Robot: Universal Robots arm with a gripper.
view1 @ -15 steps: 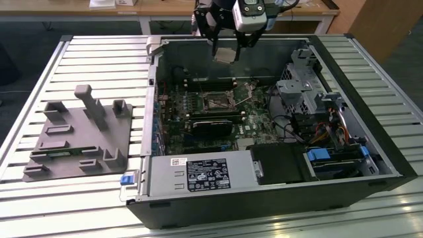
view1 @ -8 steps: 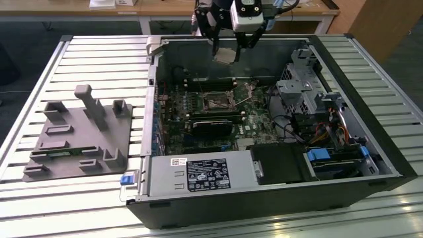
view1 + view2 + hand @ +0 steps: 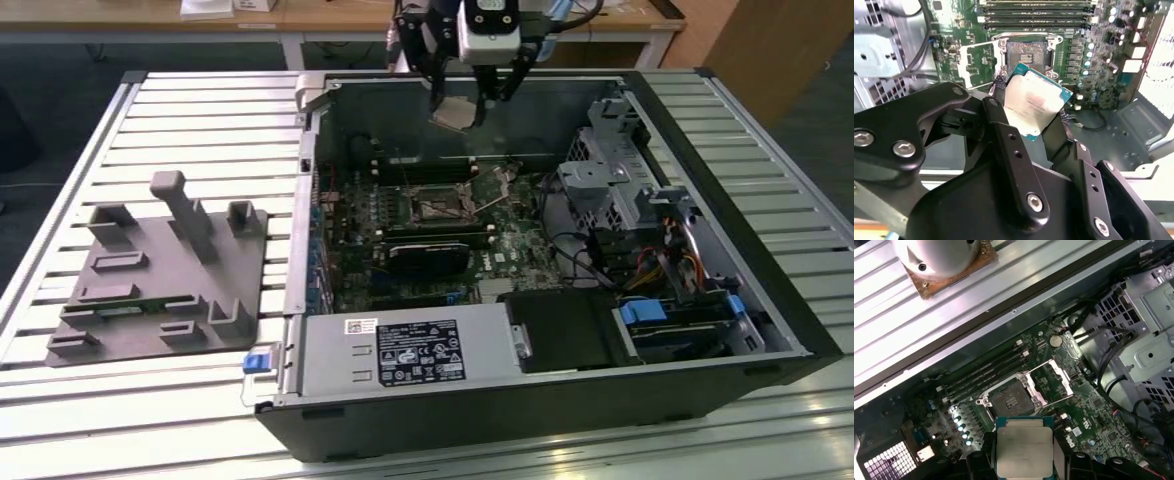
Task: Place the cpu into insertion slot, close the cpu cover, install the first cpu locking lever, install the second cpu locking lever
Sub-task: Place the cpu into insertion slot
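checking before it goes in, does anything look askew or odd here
The small flat silvery-tan square cpu, clamped in the black hand, sits turned relative to the dark square insertion slot. The silvery cover frame is flipped open, as expected. Nothing else stands out.

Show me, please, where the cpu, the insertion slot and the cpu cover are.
cpu (image 3: 1024, 447): first wrist view, middle of its pale face.
insertion slot (image 3: 1008, 401): first wrist view, dark recess floor.
cpu cover (image 3: 1063, 376): first wrist view, outer bar of its frame.

In my gripper (image 3: 462, 101) sits the cpu (image 3: 454, 113), above the case (image 3: 534, 420), apart from the insertion slot (image 3: 434, 210) inside it. The cpu cover (image 3: 1054, 380) lies swung open beside that slot.
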